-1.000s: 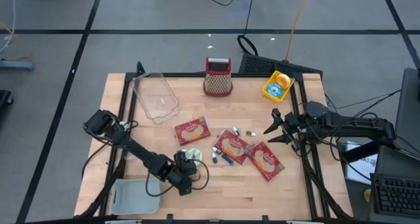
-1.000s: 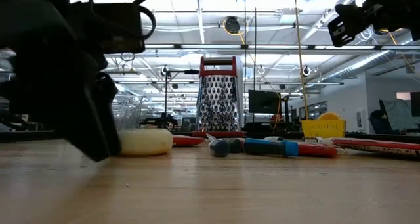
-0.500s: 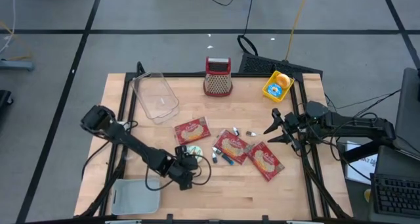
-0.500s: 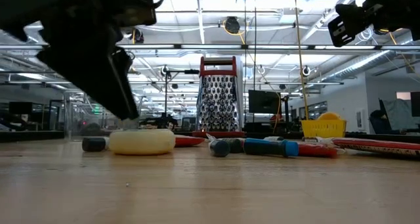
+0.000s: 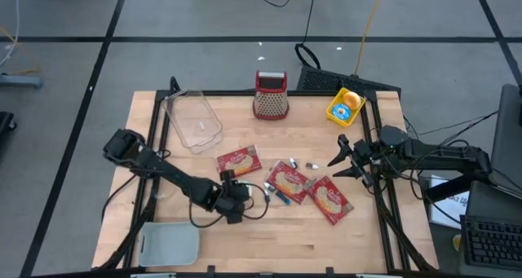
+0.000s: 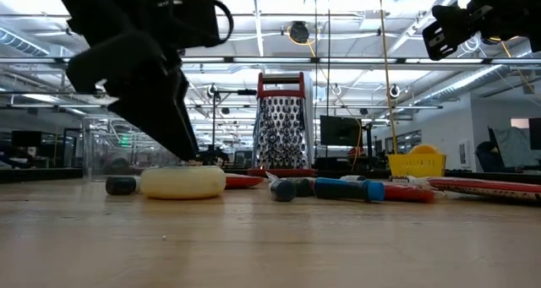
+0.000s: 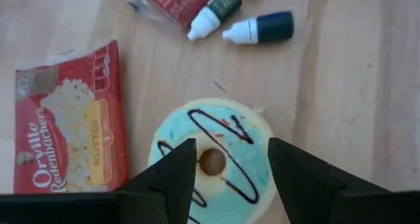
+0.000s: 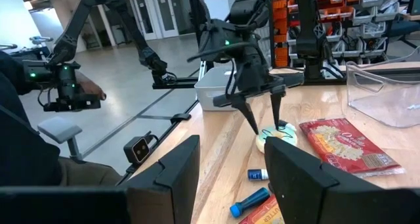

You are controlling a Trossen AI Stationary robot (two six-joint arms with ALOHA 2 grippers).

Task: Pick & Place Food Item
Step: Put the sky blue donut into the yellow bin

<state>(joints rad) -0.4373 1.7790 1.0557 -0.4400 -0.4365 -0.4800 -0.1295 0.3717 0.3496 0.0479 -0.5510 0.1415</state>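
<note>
Left pincer [image 7: 226,159], fingers apart, hovers over the donut [image 7: 213,159]; popcorn bag [image 7: 65,119] at its 9 o'clock. Right pincer [image 5: 342,158] waits, fingers apart.

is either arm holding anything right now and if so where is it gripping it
Nothing is held. The left end effector hangs open above the iced donut, fingers either side of it. The right end effector waits empty at the table's right edge.

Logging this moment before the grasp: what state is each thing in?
Left tool: open, fingers astride the donut.
Right tool: open, empty, waiting at the table's right edge.
Donut: flat on the table, not lifted.
Clear bin: empty.
Grater: upright.
Popcorn bags: flat, sealed.
Yellow box: holds an orange item.
</note>
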